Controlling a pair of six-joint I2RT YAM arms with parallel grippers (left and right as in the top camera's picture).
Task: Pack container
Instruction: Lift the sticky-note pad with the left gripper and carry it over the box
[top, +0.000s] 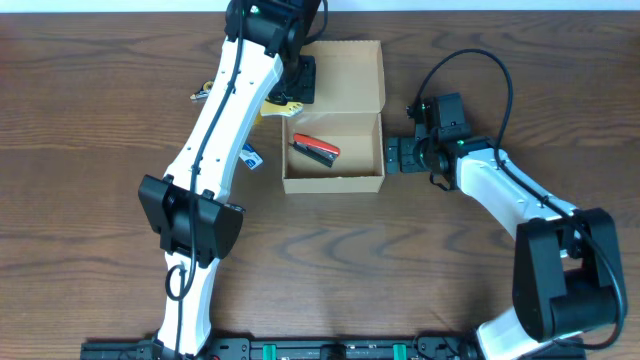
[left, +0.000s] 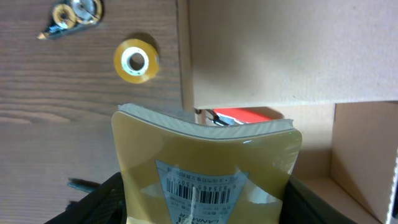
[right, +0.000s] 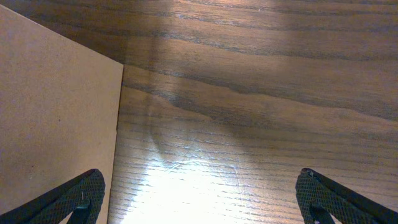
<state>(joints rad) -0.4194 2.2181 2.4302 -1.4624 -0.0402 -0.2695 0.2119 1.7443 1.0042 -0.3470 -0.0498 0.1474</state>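
Observation:
The tan cardboard container (top: 333, 182) stands open at the table's middle, its flap lid (top: 345, 72) folded back. A red stapler (top: 315, 150) lies inside; it also shows in the left wrist view (left: 245, 116). My left gripper (top: 287, 95) is shut on a yellow pad with a barcode label (left: 205, 162) and holds it over the container's far left corner, by the lid (left: 280, 50). My right gripper (top: 392, 156) is open and empty, beside the container's right wall (right: 56, 112), with bare wood between its fingers (right: 199, 199).
A yellow tape roll (left: 135, 60) and a small round yellow-and-blue item (left: 71, 15) lie on the table left of the container. A small blue-and-white item (top: 251, 156) lies by the container's left wall. The left arm spans the table's left half.

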